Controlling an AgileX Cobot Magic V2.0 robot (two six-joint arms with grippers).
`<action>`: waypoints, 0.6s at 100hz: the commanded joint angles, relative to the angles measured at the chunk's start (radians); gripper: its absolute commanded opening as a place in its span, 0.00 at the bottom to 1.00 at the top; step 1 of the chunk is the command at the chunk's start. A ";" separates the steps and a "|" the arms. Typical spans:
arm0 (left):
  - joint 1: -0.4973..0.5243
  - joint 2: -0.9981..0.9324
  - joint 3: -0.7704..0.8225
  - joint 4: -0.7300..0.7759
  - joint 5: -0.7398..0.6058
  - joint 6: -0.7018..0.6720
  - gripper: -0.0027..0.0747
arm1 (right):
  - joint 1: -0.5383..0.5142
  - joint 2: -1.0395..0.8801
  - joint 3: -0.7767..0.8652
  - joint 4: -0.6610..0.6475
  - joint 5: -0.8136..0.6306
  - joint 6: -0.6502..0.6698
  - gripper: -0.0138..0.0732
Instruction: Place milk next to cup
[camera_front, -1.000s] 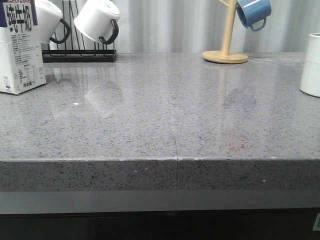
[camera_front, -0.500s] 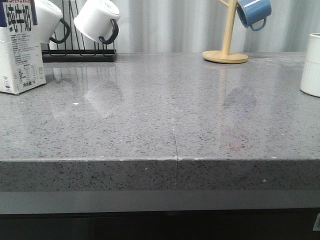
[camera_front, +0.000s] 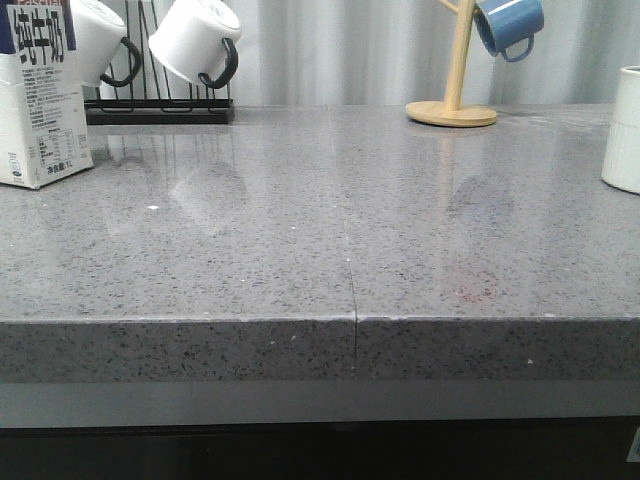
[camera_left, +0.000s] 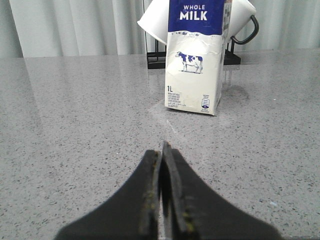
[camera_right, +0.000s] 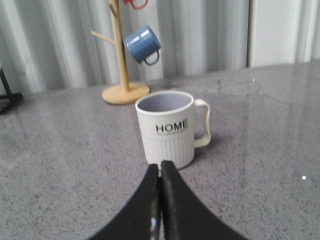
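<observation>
The milk (camera_front: 38, 95), a tall white carton with a dark blue top, stands at the far left of the grey counter. In the left wrist view the milk (camera_left: 196, 60) shows "WHOLE MILK" and a cow picture. My left gripper (camera_left: 162, 150) is shut and empty, some way short of the carton. The cup (camera_front: 622, 135) stands at the right edge, partly cut off. In the right wrist view the cup (camera_right: 167, 127) is cream-white with "HOME" lettering and a ribbed lower half. My right gripper (camera_right: 160, 165) is shut and empty, just short of it. Neither gripper shows in the front view.
A black rack (camera_front: 160, 105) holds white mugs with black handles (camera_front: 195, 45) behind the milk. A wooden mug tree (camera_front: 455, 95) with a blue mug (camera_front: 508, 25) stands at the back right. The counter's front edge (camera_front: 320, 345) runs across the front view.
</observation>
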 joint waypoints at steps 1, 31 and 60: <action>0.001 -0.026 0.040 -0.002 -0.084 -0.006 0.01 | 0.001 0.094 -0.034 -0.029 -0.126 -0.005 0.27; 0.001 -0.026 0.040 -0.002 -0.084 -0.006 0.01 | -0.037 0.393 -0.037 -0.057 -0.448 -0.061 0.47; 0.001 -0.026 0.040 -0.002 -0.084 -0.006 0.01 | -0.189 0.684 -0.047 -0.029 -0.750 -0.061 0.47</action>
